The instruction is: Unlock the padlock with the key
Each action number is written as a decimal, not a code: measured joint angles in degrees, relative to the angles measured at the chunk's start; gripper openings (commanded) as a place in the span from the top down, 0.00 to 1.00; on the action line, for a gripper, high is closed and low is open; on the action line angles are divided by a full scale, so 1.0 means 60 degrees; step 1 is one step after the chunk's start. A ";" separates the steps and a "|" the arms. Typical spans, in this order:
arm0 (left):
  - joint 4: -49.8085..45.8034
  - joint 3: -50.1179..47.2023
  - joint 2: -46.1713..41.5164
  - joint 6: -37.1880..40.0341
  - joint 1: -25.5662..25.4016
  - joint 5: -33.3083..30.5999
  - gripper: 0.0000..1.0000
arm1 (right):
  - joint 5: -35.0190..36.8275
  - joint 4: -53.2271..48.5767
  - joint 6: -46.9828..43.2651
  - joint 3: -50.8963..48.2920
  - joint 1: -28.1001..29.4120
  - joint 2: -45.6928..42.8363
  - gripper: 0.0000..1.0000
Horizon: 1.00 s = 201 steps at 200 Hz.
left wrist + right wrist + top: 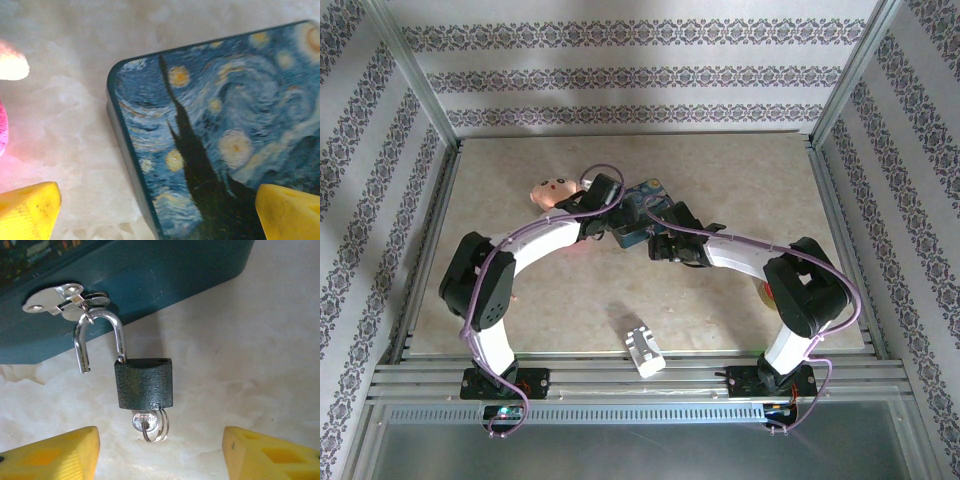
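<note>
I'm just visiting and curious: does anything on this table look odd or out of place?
The padlock stands out: its shackle is sprung open, with one leg free of the body, yet it is hooked through the hasp on the tin. The key sits in its keyhole.

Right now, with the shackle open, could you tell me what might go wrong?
The padlock hangs from the hasp of the tin by its open shackle; a nudge from the open right gripper could push it shut. The key sits in the keyhole, so a pull might swing the padlock or drag the tin.
</note>
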 measured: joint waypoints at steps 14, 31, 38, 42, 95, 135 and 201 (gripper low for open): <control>-0.0142 0.0015 0.0160 0.0084 0.0007 -0.0011 0.01 | 0.0062 -0.0015 0.0000 0.0000 0.0018 0.0000 0.33; -0.0270 0.0015 0.0251 0.0168 0.0007 -0.0007 0.01 | 0.0157 -0.0029 -0.0004 0.0000 0.0073 0.0000 0.32; -0.0273 0.0015 0.0259 0.0175 0.0015 -0.0004 0.01 | 0.0168 -0.0036 -0.0004 0.0000 0.0080 0.0000 0.32; -0.0273 0.0015 0.0259 0.0178 0.0022 -0.0004 0.01 | 0.0168 -0.0040 -0.0004 0.0000 0.0091 0.0000 0.32; -0.0270 -0.0029 0.0259 0.0240 0.0240 0.0084 0.01 | 0.0346 -0.0051 -0.0004 0.0076 0.0142 0.0215 0.31; -0.0113 -0.0146 0.0237 0.0240 0.0335 0.0153 0.01 | 0.0546 -0.0124 -0.0004 0.0291 0.0219 0.0525 0.31; -0.0011 -0.0204 0.0219 0.0237 0.0390 0.0324 0.01 | 0.0718 -0.0113 -0.0036 0.0743 0.0514 0.0860 0.27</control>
